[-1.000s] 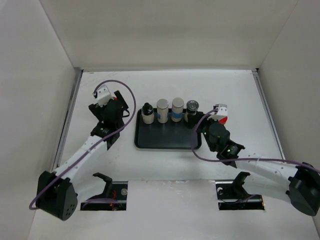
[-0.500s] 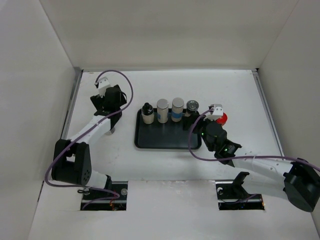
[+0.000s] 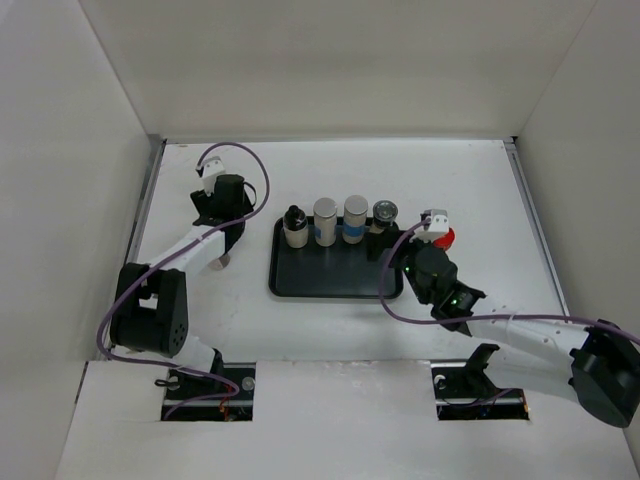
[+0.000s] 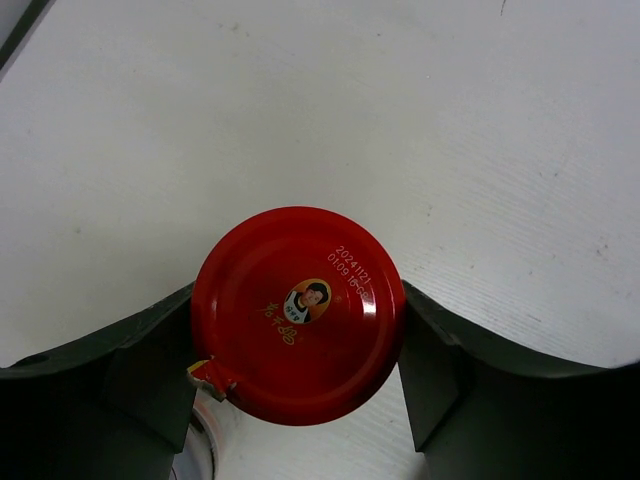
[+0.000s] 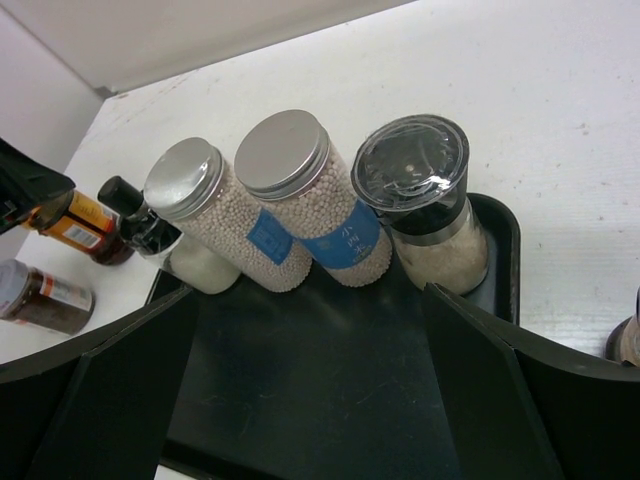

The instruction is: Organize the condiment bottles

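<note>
Four bottles stand along the far edge of the black tray: a black-capped bottle, two white cylinders with blue labels, and a clear-lidded grinder. They show again in the right wrist view: the black-capped bottle, the two cylinders and the grinder. My left gripper is shut on a red-lidded jar, left of the tray, with fingers at both sides of the lid. My right gripper is open and empty over the tray's right part. A second red-lidded jar stands right of the tray.
A small brown-filled jar sits on the table left of the tray, below the left gripper; it also shows in the right wrist view. White walls enclose the table on three sides. The near part of the tray is bare.
The left arm has swung and its gripper has come down and just closed on the red-lidded jar. The right arm has hardly moved.
</note>
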